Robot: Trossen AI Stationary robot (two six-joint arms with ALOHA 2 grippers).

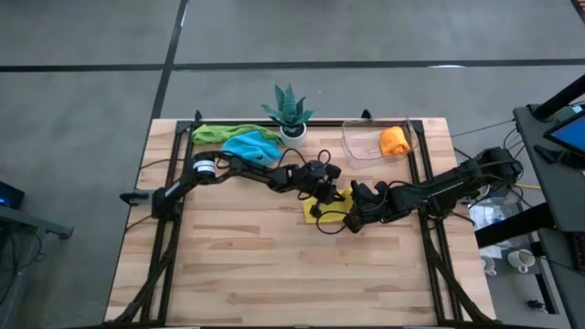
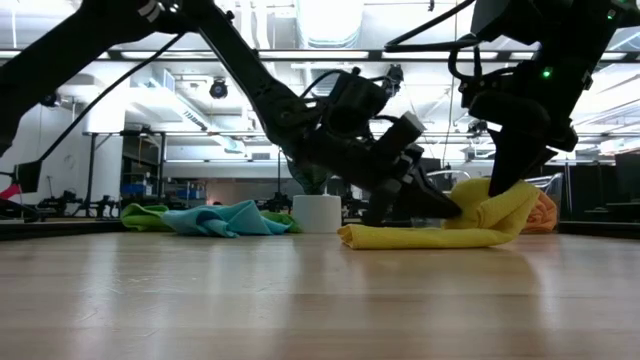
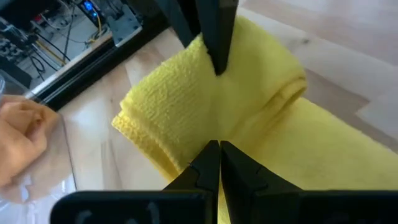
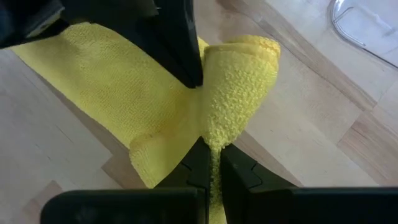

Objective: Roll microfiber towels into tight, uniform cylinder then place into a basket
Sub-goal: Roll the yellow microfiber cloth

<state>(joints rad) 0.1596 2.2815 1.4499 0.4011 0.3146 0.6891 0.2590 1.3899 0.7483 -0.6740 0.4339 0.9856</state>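
Note:
A yellow microfiber towel (image 2: pixel 415 237) lies mid-table as a folded strip, its right end rolled up and raised (image 2: pixel 497 208). My left gripper (image 3: pixel 219 147) reaches in from the left, shut, with its tips at the foot of that roll. My right gripper (image 4: pixel 213 152) slants down from the right, shut on the roll. An orange towel (image 1: pixel 394 140) lies in the clear basket (image 1: pixel 358 144) at the far right. A green towel (image 1: pixel 218 134) and a light blue towel (image 1: pixel 252 146) lie crumpled at the far left. My left gripper presses its shut fingertips (image 4: pixel 194 79) against the yellow towel in the crease where the raised roll meets the flat strip (image 3: pixel 214 127). It comes slanting down from the table's left. The strip under it lies flat on the table. My right gripper pinches the raised rolled end of the yellow towel (image 4: pixel 219 134) between its two fingers, with several layers of cloth showing in the gap. The fingers slant down from the table's right. The roll stands up off the table while the rest of the strip lies flat.
A green spiky plant in a white pot (image 1: pixel 291 117) stands at the far edge between the loose towels and the basket. Black frame rails (image 1: pixel 170 210) run along both sides of the table. Bare wood (image 1: pixel 274 274) lies toward the near edge.

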